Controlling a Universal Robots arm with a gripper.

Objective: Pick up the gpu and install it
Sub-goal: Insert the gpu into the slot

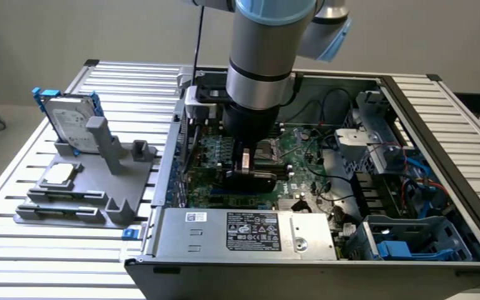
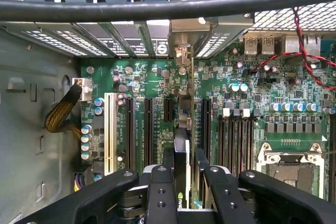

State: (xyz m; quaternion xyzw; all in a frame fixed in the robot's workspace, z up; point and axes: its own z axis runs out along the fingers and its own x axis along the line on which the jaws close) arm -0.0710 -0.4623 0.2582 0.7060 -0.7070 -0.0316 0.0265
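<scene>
At the bench's (image 1: 48, 256) near edge, the open case's (image 1: 436, 115) silver power supply (image 1: 249, 231) comes first. Behind it the gripper (image 2: 184, 156) is clamped on the gpu (image 2: 181, 184), held edge-on over the motherboard's (image 2: 147, 80) expansion slots; whether it is seated cannot be told. Farther back, towards the bench's edge at the exterior view's left, a hard drive (image 1: 69, 119) stands upright.

The computer case (image 1: 223, 278) stands on the table (image 1: 440, 106). Just beside it, on the exterior view's left, is the stand (image 1: 115, 169), with the hard drive (image 1: 69, 119) upright at its far end. Inside the case the motherboard (image 1: 210, 156) lies flat and the power supply (image 1: 249, 231) sits along the near wall. Over the motherboard, the gripper (image 2: 184, 163) holds the gpu (image 2: 181, 140) on edge between its fingers (image 2: 160, 187), in line with the slots (image 2: 148, 124).
</scene>
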